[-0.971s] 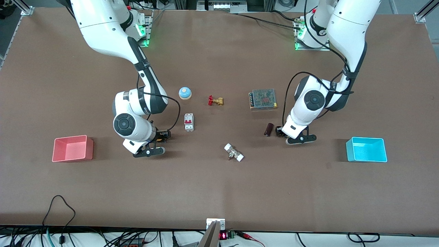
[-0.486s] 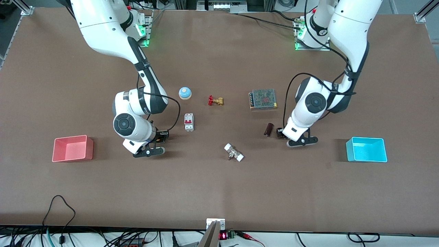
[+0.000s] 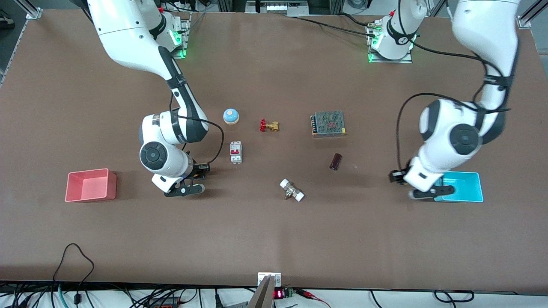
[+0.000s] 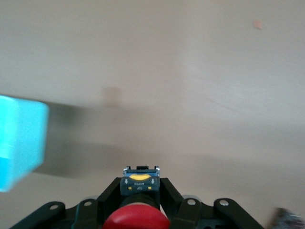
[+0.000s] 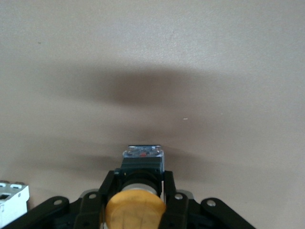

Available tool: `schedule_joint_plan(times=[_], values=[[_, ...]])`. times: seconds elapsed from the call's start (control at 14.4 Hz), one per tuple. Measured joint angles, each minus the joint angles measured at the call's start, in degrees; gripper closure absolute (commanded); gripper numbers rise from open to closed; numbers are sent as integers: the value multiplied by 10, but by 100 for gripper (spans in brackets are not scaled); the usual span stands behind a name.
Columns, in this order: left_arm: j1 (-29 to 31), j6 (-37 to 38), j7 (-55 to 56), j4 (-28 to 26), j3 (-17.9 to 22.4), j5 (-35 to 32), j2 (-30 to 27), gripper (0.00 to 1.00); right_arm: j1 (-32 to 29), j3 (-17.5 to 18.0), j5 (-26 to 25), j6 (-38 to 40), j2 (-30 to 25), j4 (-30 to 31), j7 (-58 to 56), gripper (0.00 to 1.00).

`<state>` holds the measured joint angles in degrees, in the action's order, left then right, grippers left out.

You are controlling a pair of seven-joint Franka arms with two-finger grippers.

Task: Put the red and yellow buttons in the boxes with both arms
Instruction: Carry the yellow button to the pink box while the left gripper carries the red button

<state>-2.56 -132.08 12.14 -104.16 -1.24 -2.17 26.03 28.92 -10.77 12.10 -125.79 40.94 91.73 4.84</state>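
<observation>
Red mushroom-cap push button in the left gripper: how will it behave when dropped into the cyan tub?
The red mushroom-cap push button looks rigid, probably light. Its round cap is wider than its dark body, so it will likely tip and roll briefly. The cyan plastic tub beside the left gripper should contain it.

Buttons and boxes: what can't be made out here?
- Red button: left wrist view, cap cut by the frame edge; hidden under the left arm in the front view.
- Yellow button: right wrist view, cap likewise cut.
- Cyan box: front view, part covered by the left gripper.
</observation>
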Motion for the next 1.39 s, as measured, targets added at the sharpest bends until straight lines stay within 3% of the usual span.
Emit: schedule_joint_plan(times=[0.28, 0.69, 0.9, 1.39], values=[[72, 0, -110, 4, 1, 0, 0, 99, -1, -22, 0, 1, -1, -18, 0, 70], [138, 0, -227, 28, 1, 0, 27, 99, -6, -159, 0, 65, -32, -54, -24, 70], [155, -1, -253, 36, 0, 0, 50, 99, -19, -211, 0, 100, -38, -54, -64, 70], [163, -4, -268, 71, -1, 1, 103, 99, -122, -223, 0, 114, -34, -51, -214, 74]])
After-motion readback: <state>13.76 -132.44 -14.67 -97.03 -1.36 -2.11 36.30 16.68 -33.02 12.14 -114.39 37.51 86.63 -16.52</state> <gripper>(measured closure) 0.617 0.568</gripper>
